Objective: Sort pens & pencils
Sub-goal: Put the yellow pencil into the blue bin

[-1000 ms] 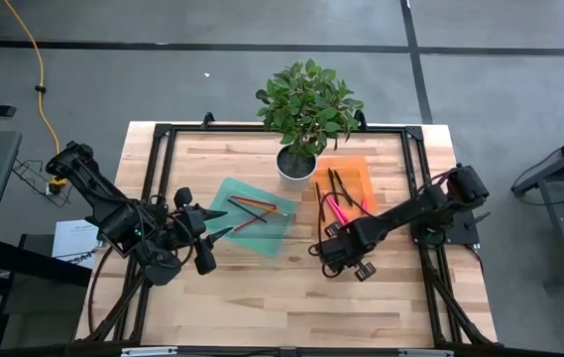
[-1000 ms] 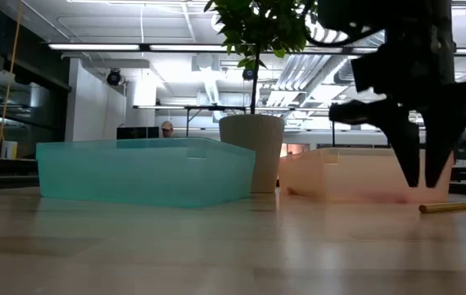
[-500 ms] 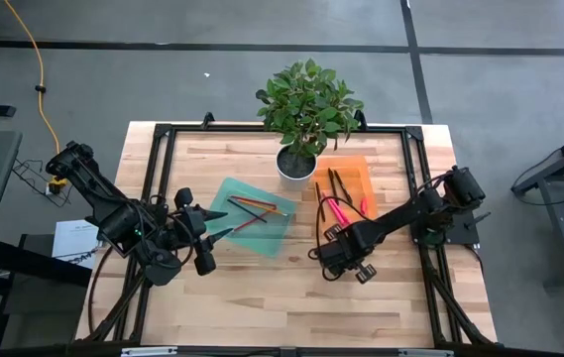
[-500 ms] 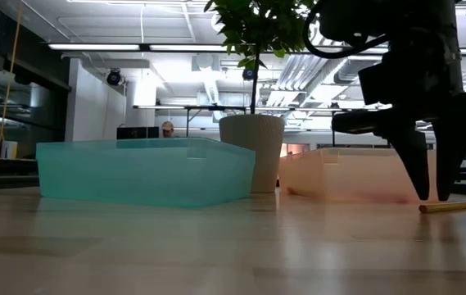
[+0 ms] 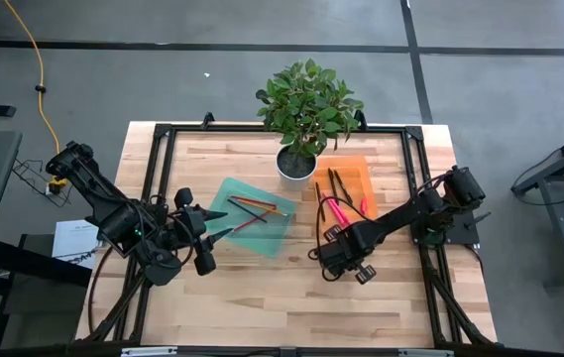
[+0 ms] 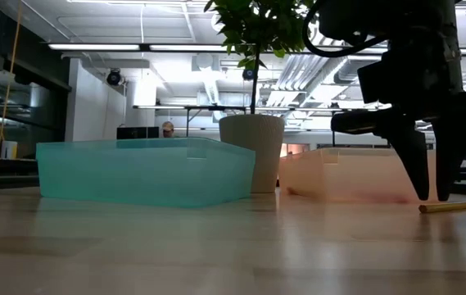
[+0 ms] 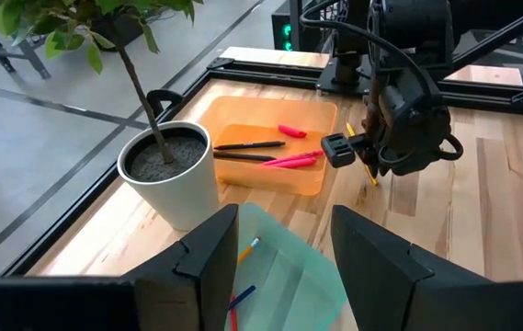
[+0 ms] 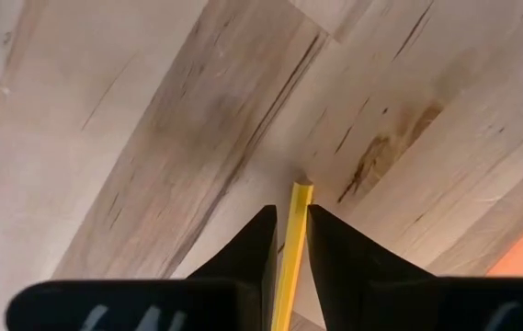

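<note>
A yellow pencil (image 8: 292,230) lies flat on the bare wood in front of the orange tray (image 5: 351,171); it also shows in the low view (image 6: 462,206). My right gripper (image 6: 434,195) points straight down just over the pencil's end. Its fingers are a narrow gap apart, one on either side of the pencil's line, and hold nothing. The orange tray holds pink and black pens (image 7: 289,160). The teal tray (image 5: 262,238) holds red and orange pencils (image 5: 254,204). My left gripper (image 7: 284,267) waits open above the teal tray's left side.
A potted plant (image 5: 297,164) stands at the back between the two trays. A black frame (image 5: 163,134) runs around the tabletop. Bare wood lies between the trays and the table's near edge.
My right gripper has sunk a little toward the yellow pencil and then kept still, with its finger gap unchanged. The pencil has stayed where it lay.
</note>
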Tool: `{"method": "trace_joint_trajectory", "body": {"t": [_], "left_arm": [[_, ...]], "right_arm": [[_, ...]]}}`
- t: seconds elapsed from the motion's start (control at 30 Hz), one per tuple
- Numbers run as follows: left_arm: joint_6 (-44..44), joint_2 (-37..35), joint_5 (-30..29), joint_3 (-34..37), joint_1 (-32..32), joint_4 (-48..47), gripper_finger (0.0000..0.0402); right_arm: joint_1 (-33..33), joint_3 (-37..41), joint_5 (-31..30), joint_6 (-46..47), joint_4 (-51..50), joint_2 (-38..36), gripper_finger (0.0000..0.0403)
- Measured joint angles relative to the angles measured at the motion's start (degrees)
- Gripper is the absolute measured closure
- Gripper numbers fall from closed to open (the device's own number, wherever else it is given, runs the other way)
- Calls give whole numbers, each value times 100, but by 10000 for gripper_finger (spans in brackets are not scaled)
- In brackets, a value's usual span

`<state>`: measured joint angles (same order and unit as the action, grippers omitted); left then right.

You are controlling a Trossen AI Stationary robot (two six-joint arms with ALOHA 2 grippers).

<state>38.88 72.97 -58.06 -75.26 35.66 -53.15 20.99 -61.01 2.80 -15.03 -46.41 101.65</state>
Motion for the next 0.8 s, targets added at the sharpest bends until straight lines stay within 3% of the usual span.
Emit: {"method": "trace_joint_trajectory", "body": {"t": [0.47, 0.8], "left_arm": [[-1, 0, 0, 0, 0, 2, 241], [0, 0, 0, 0, 0, 3, 241]], "right_arm": [[-14, 0, 51, 0, 36, 0, 347], [-190, 0, 40, -21, 20, 0, 299]]}}
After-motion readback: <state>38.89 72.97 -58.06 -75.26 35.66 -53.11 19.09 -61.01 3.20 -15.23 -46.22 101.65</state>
